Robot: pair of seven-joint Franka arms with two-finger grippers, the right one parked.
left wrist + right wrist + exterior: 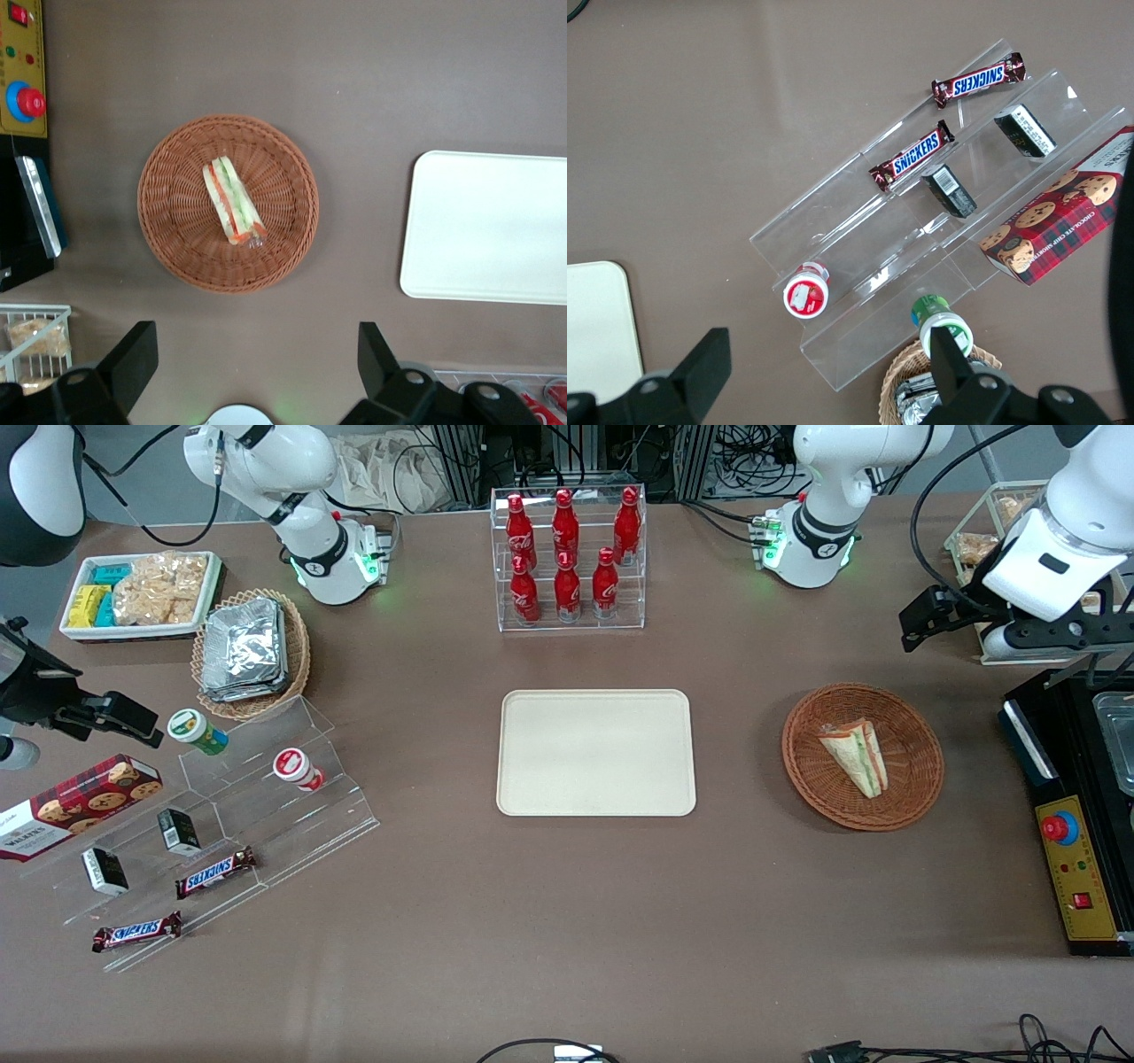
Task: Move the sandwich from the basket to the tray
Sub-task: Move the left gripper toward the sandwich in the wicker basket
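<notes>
The sandwich is lying in the basket, roughly at its middle, flat on the wicker. Its long axis is running from the basket's rim farther from the front camera toward the nearer rim, tilted a little sideways. The narrow tip is pointing toward the front camera and slightly toward the working arm's end of the surface; the broad end is lying farther from the camera. In the left wrist view the green and red-orange filling layers are showing as stripes along the wedge's length.

The tray is sitting flat on the surface beside the basket, well apart from it, toward the parked arm's end, and nothing is resting on it.

The gripper is hanging open above the surface, near the basket's rim but not over the sandwich, its 2 fingers spread wide and holding nothing. In the front view it is sitting at the working arm's end, farther from the camera than the basket.
</notes>
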